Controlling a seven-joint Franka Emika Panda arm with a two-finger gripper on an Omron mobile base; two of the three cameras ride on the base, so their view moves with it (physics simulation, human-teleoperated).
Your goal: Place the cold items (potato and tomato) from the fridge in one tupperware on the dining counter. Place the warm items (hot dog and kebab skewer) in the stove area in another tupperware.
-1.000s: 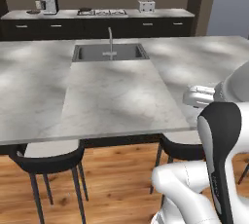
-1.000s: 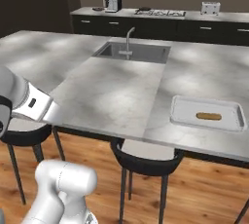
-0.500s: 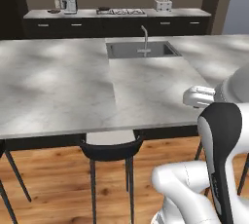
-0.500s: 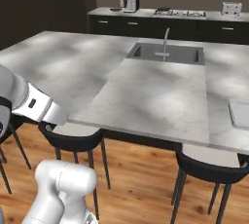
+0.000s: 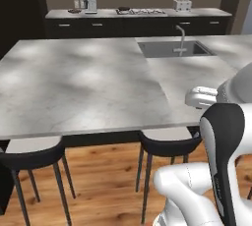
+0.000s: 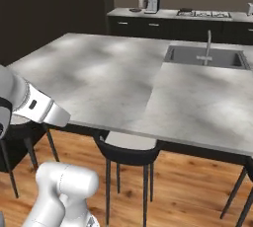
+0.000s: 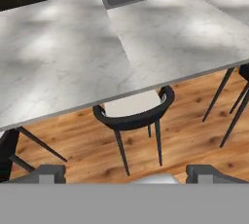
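Left base view: you see the marble dining counter (image 5: 88, 87) across the frame, the sink (image 5: 174, 49) at its far right, the coffee machine (image 5: 89, 1) on the back counter (image 5: 133, 14) — the whole scene has slid right since a second ago, so the base is driving left, not the things moving.
Right base view: the sink (image 6: 205, 57) now sits at the counter's far right edge; the tupperware with the hot dog that lay at the near right corner a second ago has passed out of frame.
Hand view: the gripper (image 7: 126, 173) looks down on a stool (image 7: 133, 108) at the counter's near edge; both fingertips (image 7: 46, 173) stand wide apart, holding nothing.
Task things: potato, tomato, kebab skewer and the other tupperware — you cannot place them from here.
Meaning: you are likely in transit toward the fridge; the hot dog is already packed.
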